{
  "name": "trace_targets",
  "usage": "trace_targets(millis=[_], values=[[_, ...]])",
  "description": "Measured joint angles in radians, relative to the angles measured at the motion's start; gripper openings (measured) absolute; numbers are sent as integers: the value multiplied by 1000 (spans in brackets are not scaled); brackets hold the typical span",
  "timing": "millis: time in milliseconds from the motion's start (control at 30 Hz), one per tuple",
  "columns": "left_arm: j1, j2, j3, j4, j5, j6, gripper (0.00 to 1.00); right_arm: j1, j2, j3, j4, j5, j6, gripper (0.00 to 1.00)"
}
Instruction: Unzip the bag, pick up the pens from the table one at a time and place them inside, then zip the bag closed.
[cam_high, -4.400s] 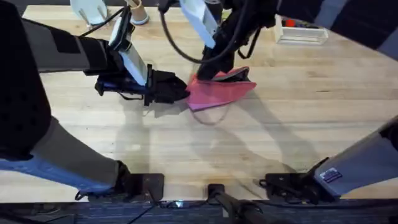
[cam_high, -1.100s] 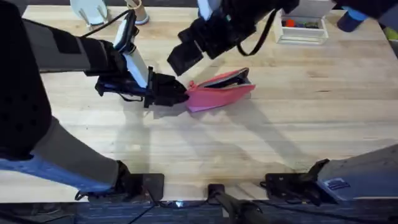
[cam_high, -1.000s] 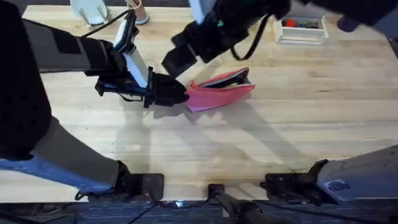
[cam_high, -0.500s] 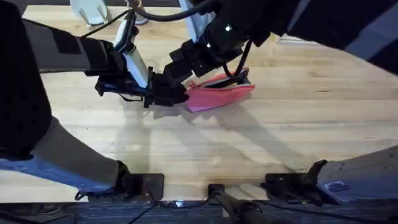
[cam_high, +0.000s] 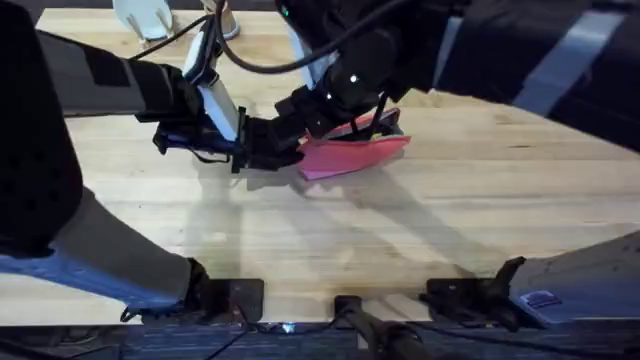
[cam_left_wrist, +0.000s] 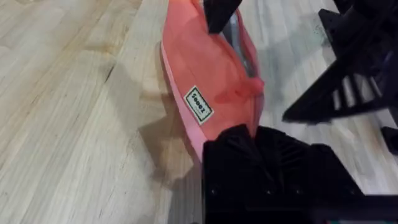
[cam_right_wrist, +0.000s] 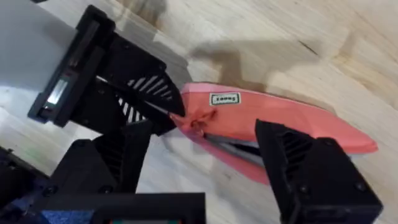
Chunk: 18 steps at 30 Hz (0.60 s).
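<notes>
Bag (cam_high: 352, 155) left end: blocked, left gripper (cam_high: 283, 143) clamped on it | above bag: blocked, right gripper (cam_high: 318, 108) spread over zipper end | bag right and near sides: bare tabletop (cam_high: 400, 250), free approach | far edge: white tray (cam_high: 148, 17) and cup (cam_high: 220, 20), well apart from bag

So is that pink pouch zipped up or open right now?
Open, at least partly: the pouch shows a dark gap along its top edge between the pink sides.

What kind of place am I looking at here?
Probably a robotics lab or test bench: two arms are mounted at the edge of a plain wood table, cables run along that edge, and both grippers, left and right, work on a pink bag.
</notes>
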Motion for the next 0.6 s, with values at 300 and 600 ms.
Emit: trace_targets(millis=[300,600], values=[[0,0,0,0,0,0,42,0,13,-34,76,1,1,964],[0,0,0,0,-2,0,42,0,73,-34,90,1,8,737]])
